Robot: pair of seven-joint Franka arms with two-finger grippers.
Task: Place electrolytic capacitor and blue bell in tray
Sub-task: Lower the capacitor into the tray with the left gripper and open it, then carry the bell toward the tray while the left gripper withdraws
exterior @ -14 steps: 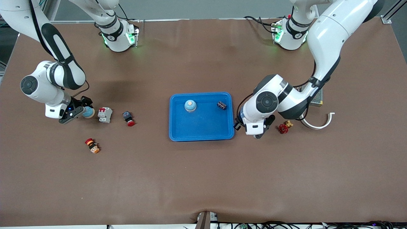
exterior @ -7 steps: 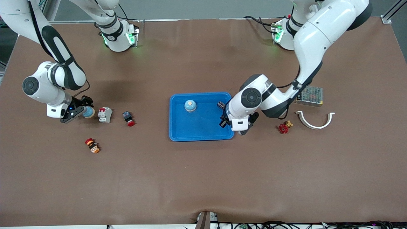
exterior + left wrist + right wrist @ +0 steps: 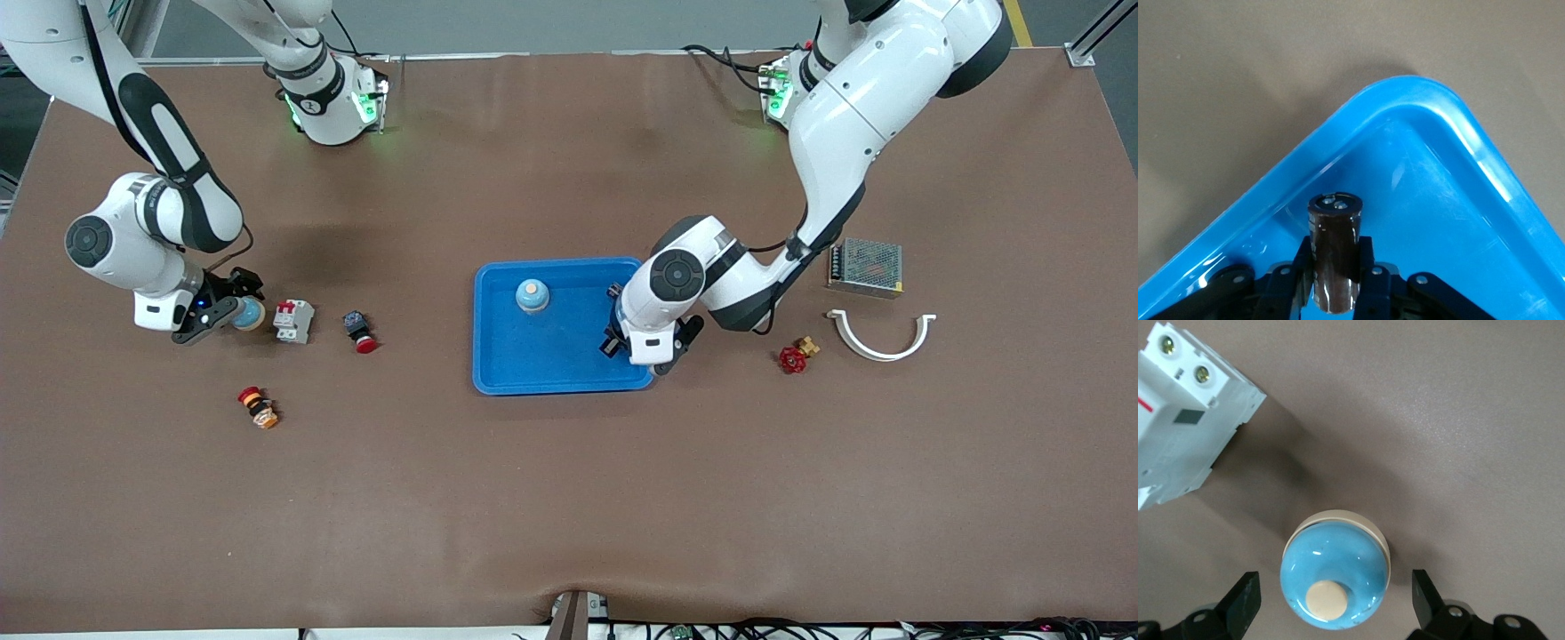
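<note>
The tray [image 3: 560, 369], shallow, bright blue and rectangular with rounded corners and a raised rim, is laid flat near the middle of the counter. A blue bell [image 3: 532, 296] with a cream button on top is stood upright inside it, by the rim farthest from the front camera. The electrolytic capacitor [image 3: 1333, 250], a dark brown cylinder with two terminals on its pale-ringed end, is clamped in the jaws of the left gripper [image 3: 1333, 283] over the tray's corner toward the left arm's end. A second blue bell [image 3: 1335, 580] is seen upright on the counter toward the right arm's end, between the spread jaws of the right gripper [image 3: 1335, 603], untouched by them
</note>
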